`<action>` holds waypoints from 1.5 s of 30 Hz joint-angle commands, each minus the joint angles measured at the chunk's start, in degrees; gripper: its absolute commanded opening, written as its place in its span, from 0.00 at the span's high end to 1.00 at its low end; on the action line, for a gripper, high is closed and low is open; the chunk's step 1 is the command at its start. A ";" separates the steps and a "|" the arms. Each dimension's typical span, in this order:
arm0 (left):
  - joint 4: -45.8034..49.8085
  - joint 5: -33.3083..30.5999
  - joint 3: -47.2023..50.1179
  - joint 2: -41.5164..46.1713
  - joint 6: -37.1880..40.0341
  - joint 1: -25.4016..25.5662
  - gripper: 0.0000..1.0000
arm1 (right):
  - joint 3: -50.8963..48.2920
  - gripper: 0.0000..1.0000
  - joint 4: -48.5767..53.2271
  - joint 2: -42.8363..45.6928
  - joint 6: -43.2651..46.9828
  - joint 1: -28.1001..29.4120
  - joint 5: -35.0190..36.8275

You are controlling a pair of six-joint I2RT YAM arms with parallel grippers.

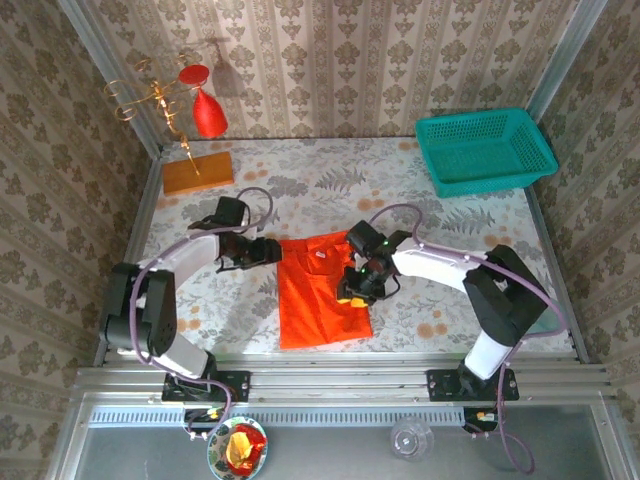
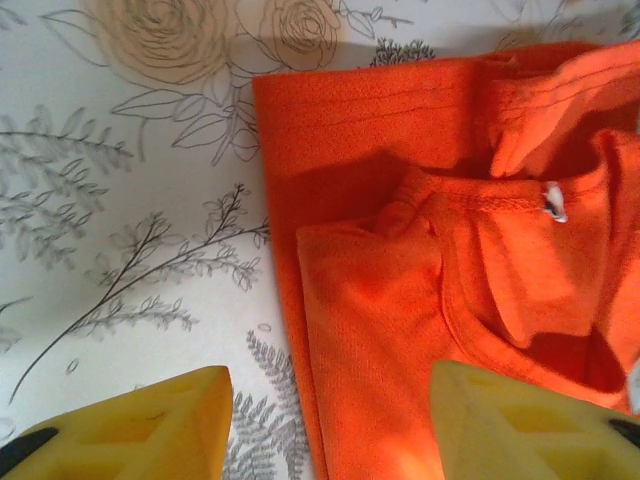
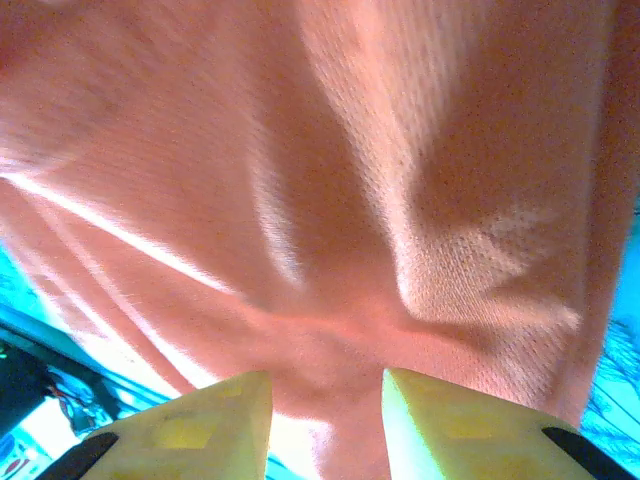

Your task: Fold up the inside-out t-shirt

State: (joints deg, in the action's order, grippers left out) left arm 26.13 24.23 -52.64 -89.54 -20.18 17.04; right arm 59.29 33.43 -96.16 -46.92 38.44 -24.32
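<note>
Orange-red inside-out t-shirt [image 1: 318,300] lies partly folded on the floral tabletop [image 1: 450,225]. Right pincer [image 1: 357,287] hangs part open and empty over cloth at its right edge; left pincer [image 1: 268,250] gapes empty beside its top-left corner.

An edge of the t-shirt [image 1: 315,300] lies hidden beneath the right gripper [image 1: 352,292].

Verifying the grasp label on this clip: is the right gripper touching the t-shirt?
Touching. In the right wrist view the t-shirt lies right under the parted fingers of the right gripper, not pinched between them.
</note>
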 commanded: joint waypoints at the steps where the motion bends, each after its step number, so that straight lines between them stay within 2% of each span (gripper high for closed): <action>1: 2.25 -4.46 -6.29 -4.10 3.16 2.00 0.48 | 3.31 0.64 6.01 2.87 1.70 -1.85 2.71; 5: 6.03 -9.71 -11.36 -8.22 6.22 3.33 0.49 | 4.32 0.64 7.58 4.43 2.92 -4.16 3.24; 12: 11.12 -13.24 -15.61 -12.90 7.15 4.99 0.51 | 4.69 0.64 9.93 7.19 4.63 -7.50 4.36; 23: 11.51 -12.54 -14.88 -10.36 6.06 5.38 0.58 | 3.22 0.64 11.15 9.49 5.65 -9.87 4.37; 33: 12.39 -10.80 -13.90 -6.88 5.46 5.28 0.55 | 2.33 0.63 11.01 9.91 5.60 -10.05 4.17; 45: 13.69 -14.37 -17.80 -15.13 6.30 6.51 0.55 | 2.16 0.63 11.13 10.11 5.61 -10.46 4.18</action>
State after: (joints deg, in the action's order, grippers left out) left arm 38.17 11.27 -68.16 -102.72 -14.74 22.90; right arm 62.24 42.54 -87.57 -42.13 28.36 -20.95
